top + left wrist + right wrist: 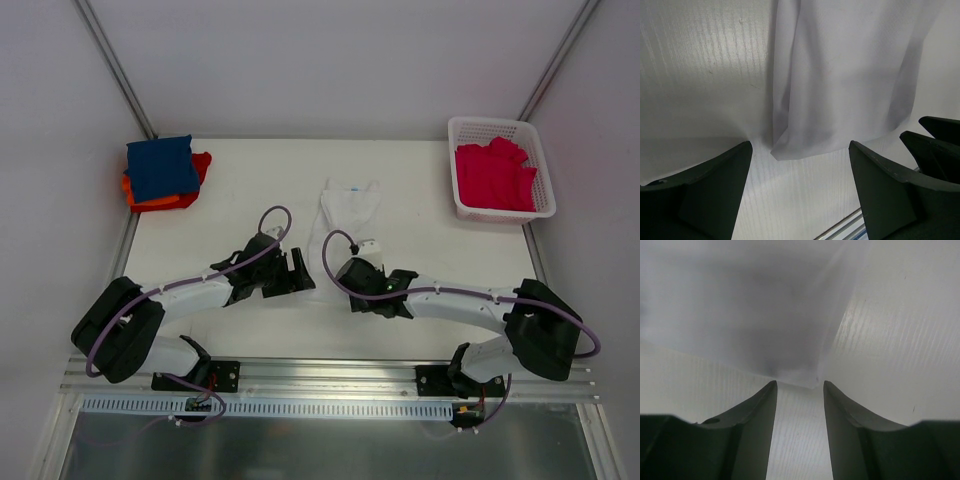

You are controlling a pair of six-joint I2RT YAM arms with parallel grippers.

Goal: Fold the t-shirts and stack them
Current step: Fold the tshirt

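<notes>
The white t-shirt (350, 206) lies folded into a narrow strip near the middle of the table (250, 190), long way running away from the arms. The left fingers (715, 190) are spread wide with nothing between them. The shirt's near corner (805, 135) sits just ahead of the gap, apart from both tips. The right fingers (760, 415) stand only slightly apart, bare table showing in the slit. The shirt's near edge (790, 372) lies right off their tips, though I can't tell if it touches them. At the far left corner a navy t-shirt (160, 167) rests folded on an orange-red t-shirt (200, 165). Crimson-pink t-shirts (495, 175) fill the white basket (455, 160) at the far right.
</notes>
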